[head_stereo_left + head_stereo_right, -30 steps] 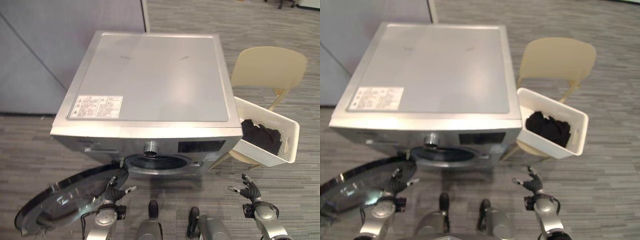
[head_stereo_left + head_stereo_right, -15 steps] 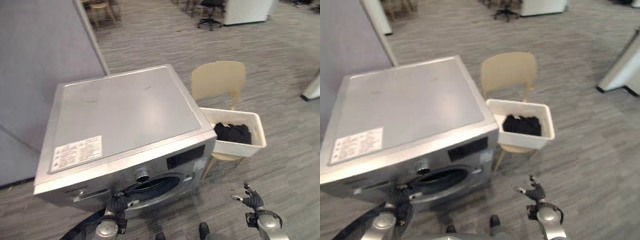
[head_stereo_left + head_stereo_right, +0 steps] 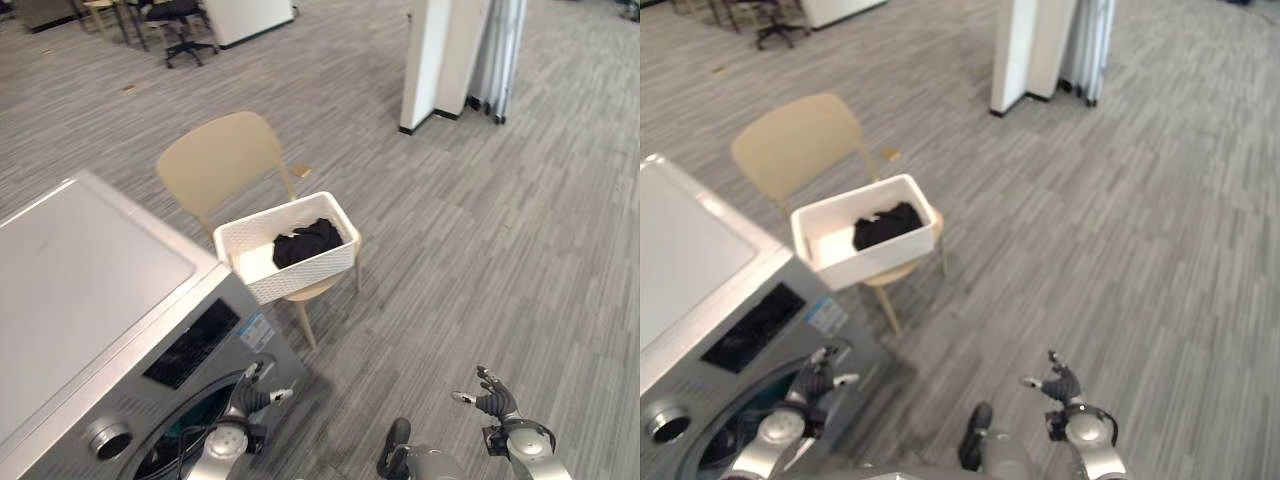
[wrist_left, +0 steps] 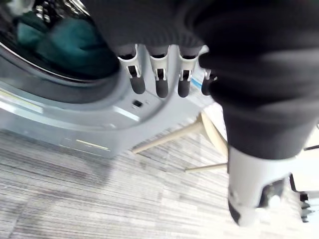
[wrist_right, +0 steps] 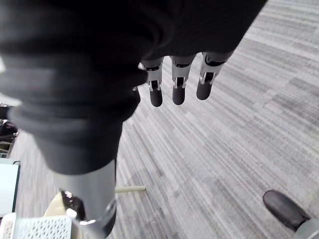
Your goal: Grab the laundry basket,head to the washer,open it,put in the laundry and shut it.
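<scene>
The washer (image 3: 90,330) stands at my far left, its silver top flat and its round opening (image 3: 185,440) facing me low on the front. Through that opening, in my left wrist view, I see teal cloth (image 4: 60,45) lying inside the drum. My left hand (image 3: 252,398) hovers just in front of the washer's lower front, beside the opening. Its fingers (image 4: 158,74) are straight and relaxed, the thumb held apart, and it grips nothing.

Just to the right of the washer sits a tan chair (image 3: 215,160), its back toward the far side of the room. The white laundry basket (image 3: 300,275) rests on the chair's seat, close against the washer's side. A heap of dark laundry (image 3: 308,240) lies inside the basket, toward its right end, with a bare patch of white floor at the end nearer the washer. The basket is well apart from both my hands, farther from me than either.

My right hand (image 3: 487,395) hangs over the grey striped floor (image 3: 480,250), well to the right of the washer and clear of the chair. Its fingers (image 5: 174,79) are spread loosely and straight, the thumb out to the side, and nothing is in it.

Beyond the chair, far from the washer, a white pillar (image 3: 440,60) rises from the floor.
</scene>
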`<state>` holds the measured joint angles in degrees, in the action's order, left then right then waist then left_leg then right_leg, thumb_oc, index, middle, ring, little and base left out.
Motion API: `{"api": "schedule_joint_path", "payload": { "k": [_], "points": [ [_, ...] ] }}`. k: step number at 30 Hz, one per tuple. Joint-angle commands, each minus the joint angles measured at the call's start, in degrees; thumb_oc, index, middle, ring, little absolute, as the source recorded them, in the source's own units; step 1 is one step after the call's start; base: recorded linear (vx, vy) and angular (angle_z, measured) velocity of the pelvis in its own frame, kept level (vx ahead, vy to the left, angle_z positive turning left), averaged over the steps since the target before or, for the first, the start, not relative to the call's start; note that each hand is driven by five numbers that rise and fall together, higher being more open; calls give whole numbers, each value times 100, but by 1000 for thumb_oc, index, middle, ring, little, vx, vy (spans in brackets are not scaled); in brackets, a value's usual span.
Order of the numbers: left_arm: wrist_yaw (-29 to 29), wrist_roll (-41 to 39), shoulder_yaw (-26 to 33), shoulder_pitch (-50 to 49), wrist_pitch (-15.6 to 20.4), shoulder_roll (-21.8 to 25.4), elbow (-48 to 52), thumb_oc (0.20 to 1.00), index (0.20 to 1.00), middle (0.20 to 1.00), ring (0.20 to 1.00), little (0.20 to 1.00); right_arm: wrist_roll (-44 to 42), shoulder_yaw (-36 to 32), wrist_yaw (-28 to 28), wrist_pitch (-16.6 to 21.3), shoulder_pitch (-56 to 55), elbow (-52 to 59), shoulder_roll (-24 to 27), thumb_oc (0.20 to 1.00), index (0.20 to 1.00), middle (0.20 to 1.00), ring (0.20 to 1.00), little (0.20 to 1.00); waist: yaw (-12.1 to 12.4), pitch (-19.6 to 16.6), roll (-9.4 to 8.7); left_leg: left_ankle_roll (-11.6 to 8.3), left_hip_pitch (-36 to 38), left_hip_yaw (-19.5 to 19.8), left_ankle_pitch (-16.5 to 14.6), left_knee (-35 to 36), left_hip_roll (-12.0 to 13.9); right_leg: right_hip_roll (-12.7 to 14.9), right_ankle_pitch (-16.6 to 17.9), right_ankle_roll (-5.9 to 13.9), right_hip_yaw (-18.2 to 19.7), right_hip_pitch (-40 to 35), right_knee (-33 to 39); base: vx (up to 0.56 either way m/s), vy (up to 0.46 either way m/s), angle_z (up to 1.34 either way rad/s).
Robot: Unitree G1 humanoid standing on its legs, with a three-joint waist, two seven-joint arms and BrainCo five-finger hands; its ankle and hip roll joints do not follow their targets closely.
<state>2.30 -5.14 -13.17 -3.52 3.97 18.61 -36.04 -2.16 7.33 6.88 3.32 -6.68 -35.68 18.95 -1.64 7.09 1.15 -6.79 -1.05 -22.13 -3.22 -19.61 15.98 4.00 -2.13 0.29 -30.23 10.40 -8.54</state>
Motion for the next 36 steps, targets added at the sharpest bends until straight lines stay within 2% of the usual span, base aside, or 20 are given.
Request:
{"api": "schedule_joint_path", "payload": {
  "k": [1, 2, 3, 6, 7, 10, 11, 12, 13, 16, 18, 19, 21, 22, 23, 26, 27, 28, 33, 36],
  "points": [
    [63, 73, -40, 19, 306, -13, 413, 1000, 1000, 1000, 1000, 1000, 88, -13, 107, 184, 138, 484, 201, 1000, 1000, 1000, 1000, 1000, 148, 348, -125, 226, -310, 779, -83, -362, -726, 240, 17, 408, 581, -880, 914, 99, -70, -37],
    [69, 51, -49, 0, 313, -32, 419, 1000, 1000, 1000, 1000, 1000, 82, -18, 84, 194, 128, 488, 207, 1000, 1000, 1000, 1000, 1000, 182, 370, -161, 253, -443, 906, -192, -316, -857, 234, 12, 434, 630, -927, 953, 238, -103, -58],
    [72, 22, -44, -37, 306, -48, 462, 1000, 1000, 1000, 1000, 1000, 91, 11, 63, 198, 143, 424, 227, 1000, 1000, 1000, 1000, 1000, 283, 414, -230, 353, -679, 1012, -473, -7, -1138, 219, -4, 507, 750, -1023, 1052, 165, -43, -56],
    [58, 47, -15, -100, 309, -32, 511, 1000, 1000, 1000, 1000, 1000, 105, 61, 59, 199, 204, 323, 252, 1000, 1000, 1000, 1000, 1000, 428, 455, -241, 402, -974, 1056, 52, 741, -1443, 124, 37, 529, 902, -1121, 1135, 153, 3, -68],
    [58, 47, -15, -100, 309, -31, 511, 1000, 1000, 1000, 1000, 1000, 105, 61, 59, 199, 205, 323, 252, 1000, 1000, 1000, 1000, 1000, 428, 456, -242, 402, -972, 1055, 53, 743, -1443, 125, 37, 529, 903, -1122, 1135, 159, 10, -61],
    [47, 69, -39, -126, 308, -12, 517, 1000, 1000, 1000, 1000, 1000, 107, 110, 90, 206, 247, 239, 259, 1000, 1000, 1000, 1000, 1000, 537, 496, -156, 216, -1230, 919, 598, 1401, -1463, -123, -173, 557, 1051, -1394, 1192, 295, 14, -28],
    [47, 70, -40, -125, 309, -14, 515, 1000, 1000, 1000, 1000, 1000, 108, 110, 92, 206, 247, 238, 260, 1000, 1000, 1000, 1000, 1000, 548, 508, -163, 209, -1200, 905, 601, 1421, -1468, -116, -186, 557, 1065, -1408, 1188, 258, 85, 29],
    [29, 71, -27, -126, 277, -35, 523, 1000, 1000, 1000, 1000, 1000, 116, 98, 115, 182, 247, 246, 241, 1000, 1000, 1000, 1000, 1000, 544, 516, -132, 216, -1208, 472, 689, 1646, -1365, -180, -322, 574, 1067, -1564, 1198, 262, 98, 33],
    [31, 67, -30, -117, 268, -41, 519, 1000, 1000, 1000, 1000, 1000, 113, 109, 121, 174, 256, 235, 228, 1000, 1000, 1000, 1000, 1000, 552, 520, -125, 222, -1278, 313, 784, 1655, -1308, -225, -364, 574, 1039, -1622, 1200, 269, 100, 39],
    [44, 63, 19, -179, 255, -36, 520, 1000, 1000, 1000, 1000, 1000, 178, 146, 80, 171, 252, 274, 207, 1000, 1000, 1000, 1000, 1000, 577, 446, -153, 331, -1137, 212, 754, 1797, -1284, -275, -476, 593, 1107, -1739, 1154, 234, 83, -7],
    [52, 25, 22, -226, 244, 36, 535, 1000, 1000, 1000, 1000, 1000, 230, 238, 41, 152, 272, 208, 104, 1000, 1000, 1000, 1000, 1000, 644, 404, -328, 423, -1146, 213, 670, 1564, -1296, -184, -603, 631, 1122, -1888, 995, 335, 121, -18],
    [51, 24, 23, -227, 243, 43, 536, 1000, 1000, 1000, 1000, 1000, 231, 239, 42, 153, 274, 206, 98, 1000, 1000, 1000, 1000, 1000, 646, 403, -336, 424, -1152, 211, 659, 1548, -1295, -180, -609, 632, 1124, -1885, 989, 267, 106, -16],
    [31, -17, 113, -317, 224, 184, 626, 1000, 1000, 1000, 1000, 1000, 287, 294, -24, 161, 316, 195, 18, 1000, 1000, 1000, 1000, 1000, 782, 326, -511, 570, -1067, 162, 417, 1439, -1319, 36, -683, 750, 1066, -1848, 545, 253, 122, -27],
    [31, -17, 113, -318, 224, 185, 626, 1000, 1000, 1000, 1000, 1000, 287, 295, -24, 161, 316, 195, 18, 1000, 1000, 1000, 1000, 1000, 782, 326, -512, 570, -1068, 161, 416, 1439, -1319, 36, -684, 750, 1066, -1846, 543, 283, 173, -23],
    [34, -12, 173, -328, 220, 257, 613, 1000, 1000, 1000, 1000, 1000, 335, 304, -76, 144, 364, 188, -4, 1000, 1000, 1000, 1000, 1000, 845, 324, -555, 679, -988, 174, 242, 1375, -1362, 221, -663, 878, 979, -1753, -2, 194, 148, -3],
    [54, 32, 197, -282, 208, 352, 603, 1000, 1000, 1000, 1000, 1000, 351, 291, -88, 177, 374, 251, -25, 1000, 1000, 1000, 1000, 1000, 824, 355, -577, 800, -845, 296, 71, 1327, -1496, 391, -446, 1024, 1031, -1460, -659, 167, 139, 25],
    [105, 33, 243, -248, 215, 384, 601, 1000, 1000, 1000, 1000, 1000, 357, 272, -70, 176, 386, 313, -59, 1000, 1000, 1000, 1000, 1000, 779, 380, -491, 916, -726, 398, 100, 1378, -1520, 382, -246, 954, 1063, -1094, -1078, 90, 66, 46],
    [136, 29, 269, -226, 225, 391, 586, 1000, 1000, 1000, 1000, 1000, 357, 272, -62, 179, 397, 366, -62, 1000, 1000, 1000, 1000, 1000, 727, 387, -441, 928, -626, 536, 74, 1445, -1546, 360, -262, 899, 1110, -894, -1143, 137, 71, 77],
    [217, -27, 319, -171, 252, 384, 545, 1000, 1000, 1000, 1000, 1000, 332, 285, -12, 199, 475, 472, -5, 1000, 1000, 1000, 1000, 1000, 597, 507, -325, 942, -359, 1119, 14, 1567, -1664, 110, -290, 716, 1451, -252, -699, 111, -14, 90],
    [235, -28, 339, -120, 266, 287, 430, 1000, 1000, 1000, 1000, 1000, 261, 213, 35, 174, 505, 544, 55, 1000, 1000, 1000, 1000, 1000, 451, 617, -319, 934, -165, 1718, -109, 1570, -1917, 4, 272, 816, 2017, 186, 288, 221, -71, 112]
  ]
}}
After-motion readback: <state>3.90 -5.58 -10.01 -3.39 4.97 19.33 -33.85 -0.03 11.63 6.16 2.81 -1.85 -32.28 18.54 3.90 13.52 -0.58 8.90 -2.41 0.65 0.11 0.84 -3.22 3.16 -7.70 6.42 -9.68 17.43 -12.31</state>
